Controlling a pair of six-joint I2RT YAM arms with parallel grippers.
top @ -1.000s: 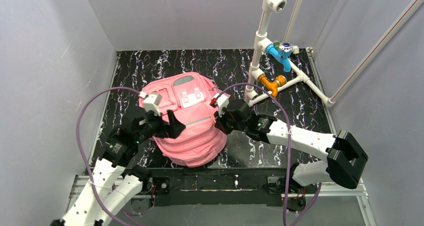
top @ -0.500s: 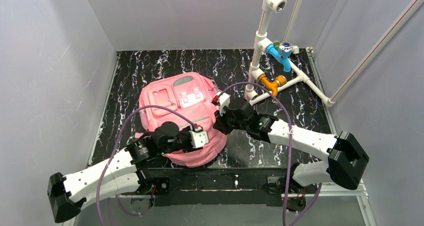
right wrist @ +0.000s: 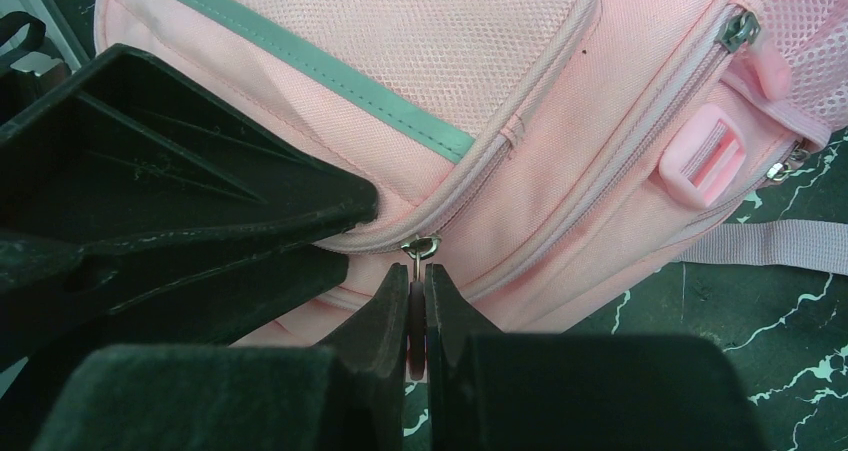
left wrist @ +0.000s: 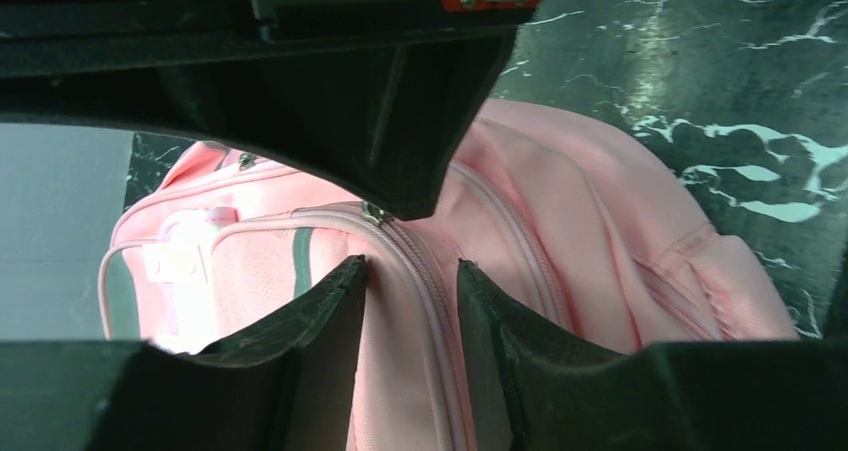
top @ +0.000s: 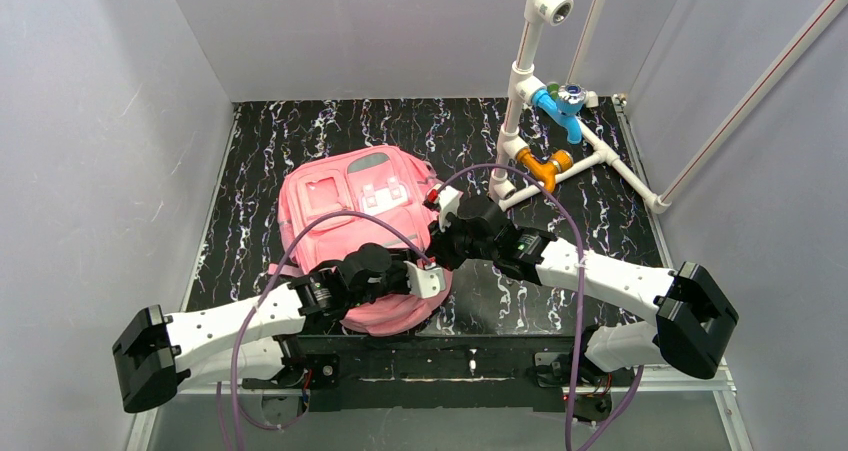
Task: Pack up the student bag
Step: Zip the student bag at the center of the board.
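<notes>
The student bag (top: 345, 201), a pink backpack, lies on the black marbled table (top: 450, 131) left of centre. My right gripper (top: 440, 243) is at the bag's right side. In the right wrist view it (right wrist: 417, 271) is shut on a dark zipper pull (right wrist: 416, 316) hanging from a metal slider (right wrist: 421, 246). My left gripper (top: 425, 274) reaches across the bag's near edge, right beside the right one. In the left wrist view its jaws (left wrist: 410, 271) stand narrowly apart, with a ridge of bag fabric and zipper seam (left wrist: 415, 271) filling the gap. Its black fingers (right wrist: 200, 181) show left of the slider.
A white pipe frame (top: 520, 81) with a blue valve (top: 560, 101) and an orange fitting (top: 545, 166) stands at the back right. Grey walls close in the table on three sides. A pink strap (right wrist: 760, 241) and buckle (right wrist: 700, 156) hang off the bag's side.
My left arm has swung from the bag's left side across its near edge to the right, ending beside the right gripper. The right gripper has held still on the zipper pull.
</notes>
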